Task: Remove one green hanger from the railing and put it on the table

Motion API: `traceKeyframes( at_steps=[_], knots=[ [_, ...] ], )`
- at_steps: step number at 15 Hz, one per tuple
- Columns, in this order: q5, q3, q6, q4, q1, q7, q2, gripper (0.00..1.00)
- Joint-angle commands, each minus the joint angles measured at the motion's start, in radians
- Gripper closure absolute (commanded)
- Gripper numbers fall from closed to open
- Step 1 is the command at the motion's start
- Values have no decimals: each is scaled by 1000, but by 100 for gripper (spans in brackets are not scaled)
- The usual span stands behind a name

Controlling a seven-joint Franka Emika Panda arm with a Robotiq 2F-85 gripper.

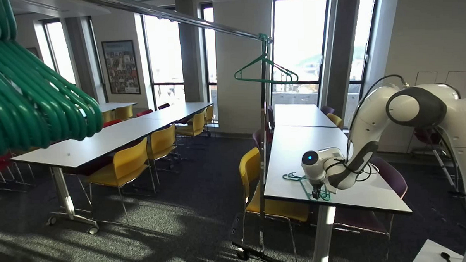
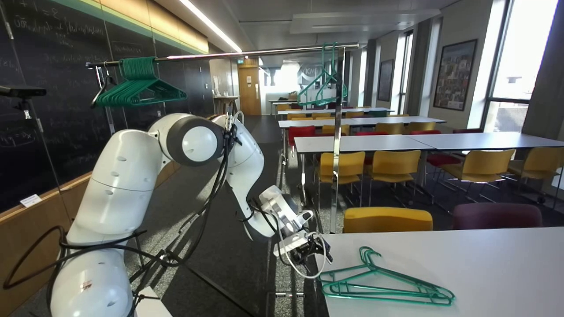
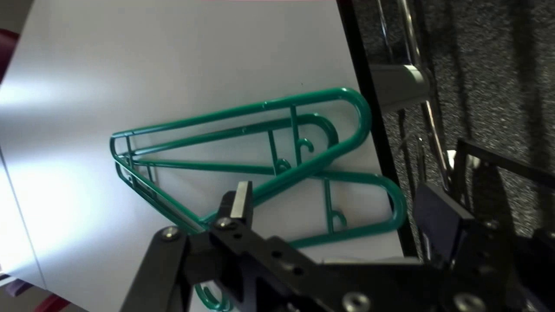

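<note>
Clearly spread at the gripper (image 3: 339, 208), with fingers (image 3: 240, 201) well apart by the end of the white bench (image 3: 195, 52), seen in the wrist view one against the bench top and one against the floor (image 3: 485, 65). Can see green hangers (image 3: 301, 171) lying on the bench in a loose overlap, with rounded ends reaching the edge. None touching a finger. Can see more green hangers (image 1: 264, 57) higher up, hanging from the end of the railing (image 2: 198, 56) close to the upright post (image 2: 335, 176), and a crowded bunch (image 1: 38, 99) at the opposite end. Can also make out a yellow chair (image 2: 387, 220) just beside the bench.
</note>
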Motion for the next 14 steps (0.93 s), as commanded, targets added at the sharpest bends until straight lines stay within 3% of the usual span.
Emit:
traceKeyframes(
  at_steps=[1, 4, 8, 11, 14],
  knots=[
    [198, 18, 180, -106, -55, -229, -137, 0],
    [456, 145, 265, -206, -166, -456, -239, 0],
    [813, 473, 284, -325, -414, -662, -308, 0],
    [1075, 710, 214, -291, -575, -783, -258, 0],
    [1339, 942, 14, -238, -762, -841, -294, 0]
  ],
)
